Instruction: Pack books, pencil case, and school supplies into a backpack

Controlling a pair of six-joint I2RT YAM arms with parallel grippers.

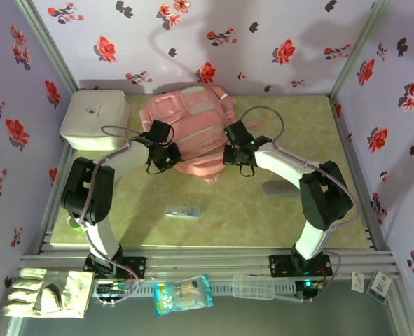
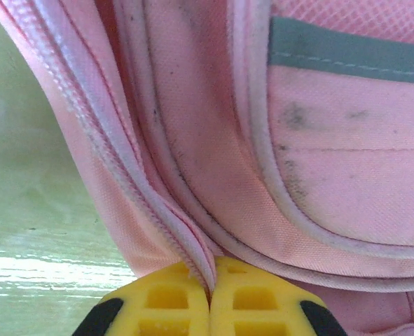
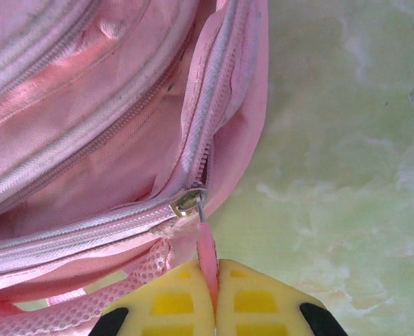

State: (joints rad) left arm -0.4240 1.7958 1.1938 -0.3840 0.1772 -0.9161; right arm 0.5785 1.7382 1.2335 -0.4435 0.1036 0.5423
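The pink backpack (image 1: 192, 126) lies at the back middle of the table, with both grippers at its near edge. My left gripper (image 2: 210, 297) is shut on the fold of the backpack's zip edge (image 2: 185, 245); in the top view it sits at the bag's left front (image 1: 163, 157). My right gripper (image 3: 214, 294) is shut on the pink zip pull (image 3: 207, 252), just below the metal slider (image 3: 189, 199) at the bag's right corner (image 1: 240, 155). The grey pencil case (image 1: 280, 189) lies right of centre. The clear packet (image 1: 181, 211) lies in the middle front. The books are out of view.
A white rounded box (image 1: 94, 120) stands at the back left beside the backpack. A small green thing (image 1: 72, 222) peeks out by the left arm. On the front rail lie pale gloves (image 1: 45, 292), a blue-white bag (image 1: 183, 294) and a clear box (image 1: 252, 285).
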